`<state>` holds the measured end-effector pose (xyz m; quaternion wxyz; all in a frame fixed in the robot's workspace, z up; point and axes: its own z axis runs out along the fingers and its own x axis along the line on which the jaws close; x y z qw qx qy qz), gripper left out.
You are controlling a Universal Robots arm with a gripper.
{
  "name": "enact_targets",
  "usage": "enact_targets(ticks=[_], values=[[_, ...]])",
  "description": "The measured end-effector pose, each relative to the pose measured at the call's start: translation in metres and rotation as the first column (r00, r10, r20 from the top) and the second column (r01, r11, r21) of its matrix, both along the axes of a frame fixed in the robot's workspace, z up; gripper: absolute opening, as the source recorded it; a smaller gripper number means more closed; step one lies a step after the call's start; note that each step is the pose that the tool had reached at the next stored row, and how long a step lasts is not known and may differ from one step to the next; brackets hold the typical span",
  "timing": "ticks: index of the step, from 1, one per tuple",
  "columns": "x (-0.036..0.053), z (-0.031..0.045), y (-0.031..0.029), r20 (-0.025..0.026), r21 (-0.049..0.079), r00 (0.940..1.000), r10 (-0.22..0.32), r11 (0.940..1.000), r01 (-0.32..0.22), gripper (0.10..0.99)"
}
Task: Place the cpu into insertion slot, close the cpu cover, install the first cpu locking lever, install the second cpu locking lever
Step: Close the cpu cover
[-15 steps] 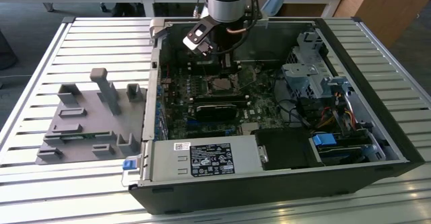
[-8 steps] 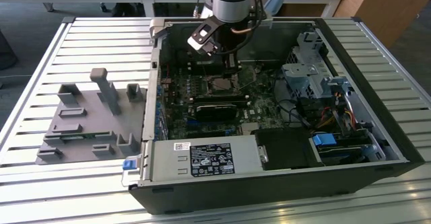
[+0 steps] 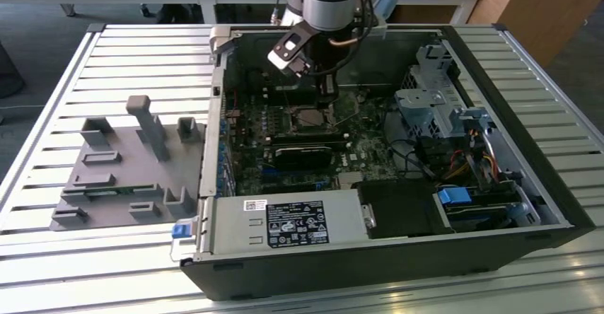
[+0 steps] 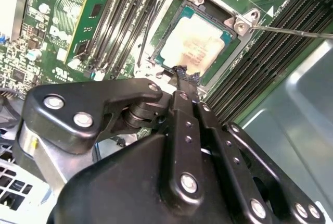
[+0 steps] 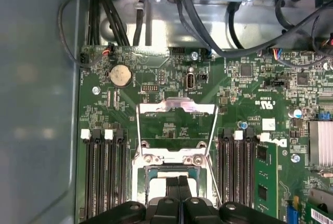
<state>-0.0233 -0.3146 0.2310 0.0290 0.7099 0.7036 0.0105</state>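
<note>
Cpu seated in its socket, cover not yet closed.

In the second wrist view the cpu (image 4: 195,41) lies flat inside the insertion slot (image 4: 210,4). The gripper (image 4: 183,74) is at the chip's near edge, jaws pressed together and holding nothing. In the first wrist view the cpu cover (image 5: 177,104) stands swung back off the socket, between the banks of memory slots (image 5: 104,172). A thin locking lever (image 4: 296,32) juts out beside the socket. The main risk seems to be the tips' closeness to the chip: a sideways drag could scrape its face or nudge it askew, and closing the cover on a skewed chip could bend the socket's pins. The lever could also snag the arm.
</note>
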Motion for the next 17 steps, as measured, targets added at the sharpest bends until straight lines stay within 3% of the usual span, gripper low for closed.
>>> enact_targets(ticks=[11,17], values=[[0.0,0.0232,0.0,0.0001,0.0,1.0,0.0,1.0,0.0,0.106],[0.0,0.0265,-0.0035,0.0,0.001,1.0,0.0,1.0,0.0,0.106]])
